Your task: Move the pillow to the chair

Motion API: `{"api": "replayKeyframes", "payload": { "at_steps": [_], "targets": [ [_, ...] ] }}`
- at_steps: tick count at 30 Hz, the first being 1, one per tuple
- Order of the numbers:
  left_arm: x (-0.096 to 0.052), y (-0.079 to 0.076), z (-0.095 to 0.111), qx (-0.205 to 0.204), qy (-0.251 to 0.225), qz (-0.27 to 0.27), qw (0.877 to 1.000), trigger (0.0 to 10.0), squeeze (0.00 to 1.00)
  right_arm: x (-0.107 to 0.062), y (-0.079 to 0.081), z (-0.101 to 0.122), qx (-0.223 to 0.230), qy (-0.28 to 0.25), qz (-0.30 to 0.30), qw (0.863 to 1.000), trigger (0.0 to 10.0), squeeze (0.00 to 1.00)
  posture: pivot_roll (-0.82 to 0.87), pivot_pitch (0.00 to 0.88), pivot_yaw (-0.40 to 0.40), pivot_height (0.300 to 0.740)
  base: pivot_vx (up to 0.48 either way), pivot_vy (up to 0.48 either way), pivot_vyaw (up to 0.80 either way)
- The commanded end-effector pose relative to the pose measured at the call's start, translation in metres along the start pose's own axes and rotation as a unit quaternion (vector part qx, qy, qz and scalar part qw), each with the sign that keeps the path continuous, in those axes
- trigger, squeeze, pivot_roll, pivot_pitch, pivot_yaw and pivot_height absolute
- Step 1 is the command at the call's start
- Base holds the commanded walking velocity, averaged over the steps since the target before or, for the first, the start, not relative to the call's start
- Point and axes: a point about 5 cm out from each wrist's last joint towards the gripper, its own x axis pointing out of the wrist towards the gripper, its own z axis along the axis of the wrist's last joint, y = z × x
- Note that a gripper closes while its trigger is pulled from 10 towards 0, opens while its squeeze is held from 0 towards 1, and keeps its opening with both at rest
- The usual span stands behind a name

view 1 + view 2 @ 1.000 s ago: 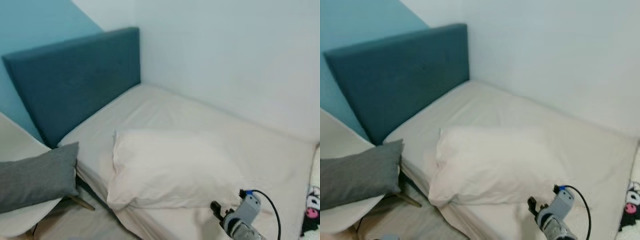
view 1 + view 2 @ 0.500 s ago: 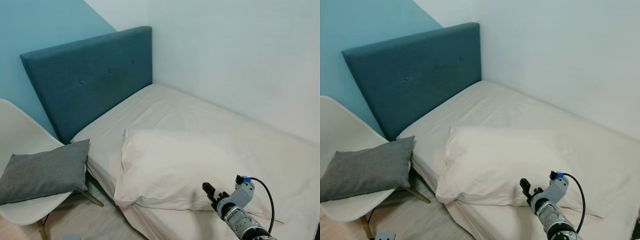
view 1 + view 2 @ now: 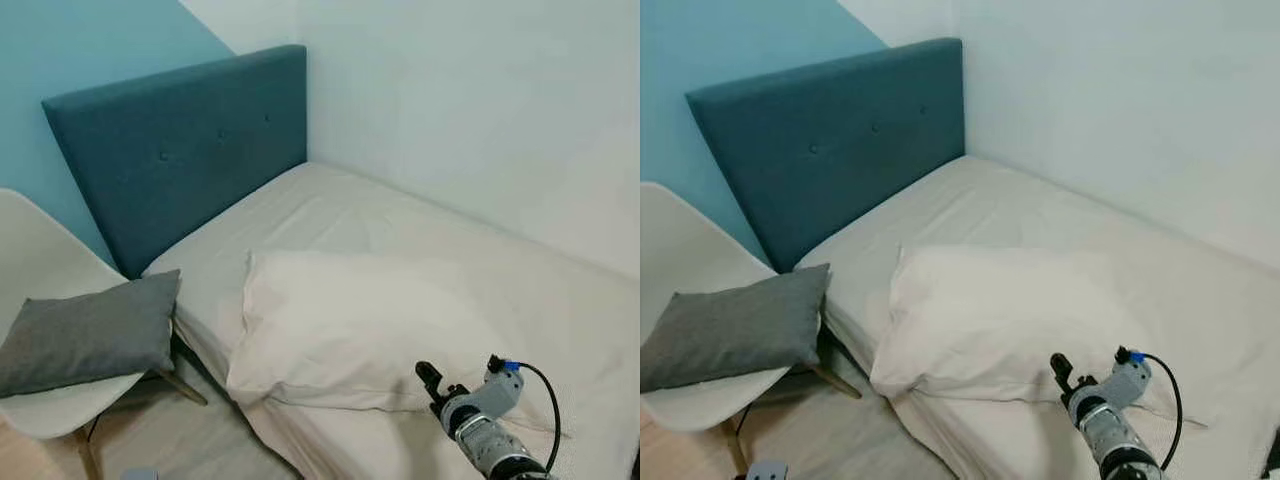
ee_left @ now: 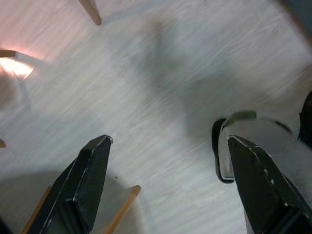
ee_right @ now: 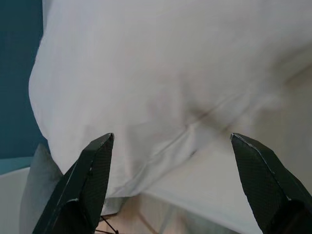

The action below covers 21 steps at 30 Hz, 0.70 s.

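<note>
A white pillow (image 3: 350,325) lies flat on the bed (image 3: 420,225), close to its front edge. A white chair (image 3: 35,265) stands at the left beside the bed, with a grey cushion (image 3: 90,335) lying on its seat. My right gripper (image 3: 428,378) is low at the right, just in front of the white pillow's near edge. In the right wrist view it (image 5: 171,136) is open, its fingers spread wide and the pillow's seam (image 5: 161,97) straight ahead. My left gripper (image 4: 168,139) hangs open over the wooden floor.
A teal headboard (image 3: 180,150) backs the bed against a blue and white wall. Pale wood floor (image 3: 180,440) runs between chair and bed. Wooden chair legs (image 4: 91,10) and a dark grey shape (image 4: 234,151) lie below the left gripper.
The camera has turned left, bringing more of the chair and cushion into view. The right gripper stays low before the pillow's front edge, open, nothing held.
</note>
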Motion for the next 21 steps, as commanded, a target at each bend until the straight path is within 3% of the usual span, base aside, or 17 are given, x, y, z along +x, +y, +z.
{"api": "replayKeyframes", "payload": {
  "at_steps": [1, 6, 15, 21],
  "targets": [
    [0.0, 0.008, -0.004, 0.002, 0.007, 0.009, 1.0, 10.0, 0.0, 0.0, 0.0, -0.006, 0.03, 0.005, 0.007, 1.0, 10.0, 0.0, -0.07, 0.021, 0.015, 0.62, 0.0, 0.0, 0.0],
    [0.0, 0.008, -0.005, 0.005, 0.007, 0.008, 1.0, 10.0, 0.0, 0.0, 0.003, -0.008, 0.05, 0.002, 0.02, 0.999, 10.0, 0.0, -0.07, 0.027, 0.02, 0.6, 0.0, 0.0, 0.0],
    [-0.002, 0.014, -0.013, 0.016, 0.012, 0.01, 1.0, 10.0, 0.0, 0.008, 0.03, -0.004, 0.097, -0.008, 0.093, 0.991, 10.0, 0.0, -0.03, 0.056, 0.032, 0.556, 0.0, 0.0, 0.0],
    [-0.004, 0.021, -0.022, 0.026, 0.017, 0.014, 0.999, 10.0, 0.0, 0.012, 0.043, 0.003, 0.105, -0.022, 0.101, 0.989, 10.0, 0.0, 0.0, 0.087, 0.046, 0.556, 0.0, 0.0, 0.0]
  ]
}}
